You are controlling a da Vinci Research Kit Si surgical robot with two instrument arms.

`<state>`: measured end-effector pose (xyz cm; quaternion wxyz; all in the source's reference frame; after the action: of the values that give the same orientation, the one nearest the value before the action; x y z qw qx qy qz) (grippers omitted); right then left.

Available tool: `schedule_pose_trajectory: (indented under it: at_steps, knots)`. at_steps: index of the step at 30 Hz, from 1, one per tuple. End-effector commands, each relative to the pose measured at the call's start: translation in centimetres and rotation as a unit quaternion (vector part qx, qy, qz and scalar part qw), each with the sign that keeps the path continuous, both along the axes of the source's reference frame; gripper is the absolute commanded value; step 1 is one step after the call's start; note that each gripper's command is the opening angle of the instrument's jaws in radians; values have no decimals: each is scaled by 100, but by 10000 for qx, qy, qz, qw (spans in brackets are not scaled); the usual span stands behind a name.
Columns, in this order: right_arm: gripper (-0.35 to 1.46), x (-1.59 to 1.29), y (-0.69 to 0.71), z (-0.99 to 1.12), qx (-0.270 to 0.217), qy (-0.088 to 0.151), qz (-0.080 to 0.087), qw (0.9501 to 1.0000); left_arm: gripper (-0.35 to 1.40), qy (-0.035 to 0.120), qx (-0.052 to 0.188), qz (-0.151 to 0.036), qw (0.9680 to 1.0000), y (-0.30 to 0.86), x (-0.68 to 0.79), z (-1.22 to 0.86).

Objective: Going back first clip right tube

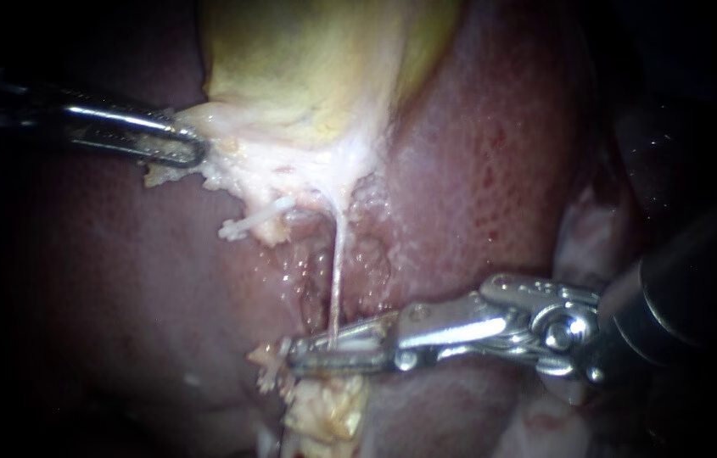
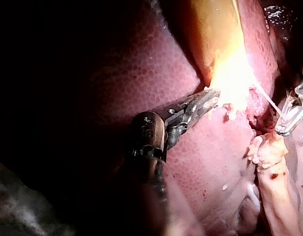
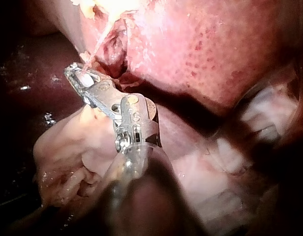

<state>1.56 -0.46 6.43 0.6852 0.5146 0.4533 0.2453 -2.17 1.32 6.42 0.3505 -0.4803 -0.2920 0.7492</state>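
A thin pale tube (image 1: 338,263) runs down from the gallbladder (image 1: 307,76) to a tissue lump (image 1: 324,411). My right instrument (image 1: 328,354) comes in from the right, and its open jaws lie around the tube's lower end. A small white piece (image 1: 351,346), perhaps a clip, shows between them. The left wrist view shows the same jaws (image 2: 290,118) spread in a V with the tube (image 2: 267,99) leading into them. My left instrument (image 1: 182,146) is shut on the gallbladder's pale lower edge (image 1: 214,136). A short white stump (image 1: 254,220) sticks out left of the tube.
Dark red liver (image 1: 477,153) surrounds the dissected bed (image 1: 358,254) behind the tube. Pale fatty tissue (image 3: 68,152) lies beside and under my right instrument's shaft (image 3: 136,142). In the left wrist view the left instrument (image 2: 203,103) rests over liver (image 2: 141,73).
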Motion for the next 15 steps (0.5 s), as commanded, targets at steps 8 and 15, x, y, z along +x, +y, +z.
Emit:
schedule_pose_trajectory:
  at_steps: [8,15]
  knots:
    - [1,1,-3,3,-583,320,-39,9978,-35,1,0,-4,10000,0,0,-1]
    - [44,12,-11,19,-995,484,216,9936,-35,6,27,-16,10000,0,-1,-1]
